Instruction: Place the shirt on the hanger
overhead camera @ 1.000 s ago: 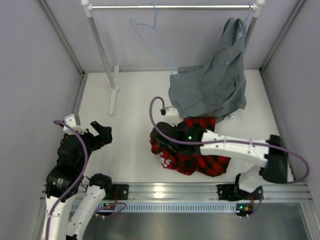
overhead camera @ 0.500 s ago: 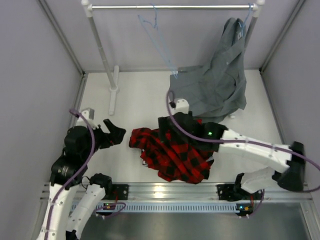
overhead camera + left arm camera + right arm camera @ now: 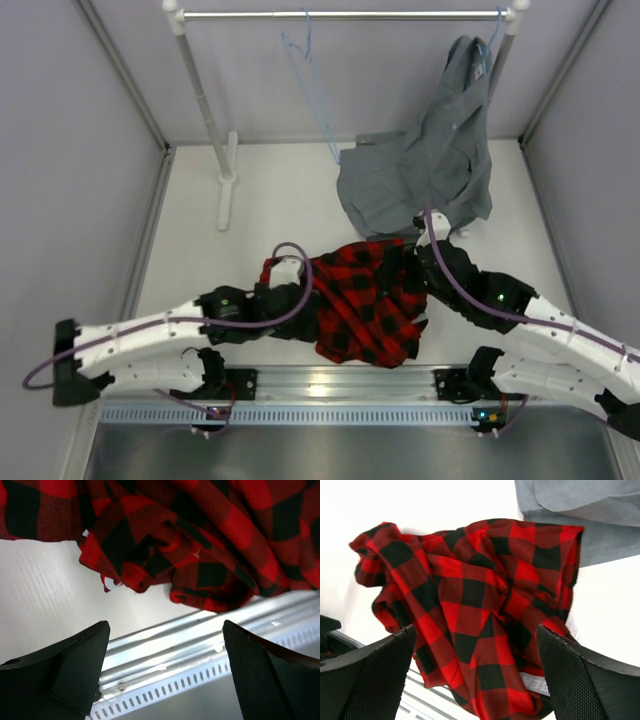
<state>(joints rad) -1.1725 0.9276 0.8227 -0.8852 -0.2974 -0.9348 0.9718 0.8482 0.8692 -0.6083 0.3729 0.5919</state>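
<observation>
Left pincer [image 3: 165,630] and right pincer [image 3: 475,630] both wide, I'm gripping nothing. Shirt [image 3: 365,300] crumpled on table [image 3: 250,200] near edge, between them. Hanger [image 3: 310,80] bare on far rail [image 3: 400,14]. Shirt not hung yet, whole job left.

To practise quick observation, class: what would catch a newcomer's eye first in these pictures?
The red-and-black plaid shirt lies crumpled near the front edge of the table, with the left gripper and right gripper open at either side. Behind it, a grey shirt droops from the right end of the rail, beside a bare blue hanger.
</observation>
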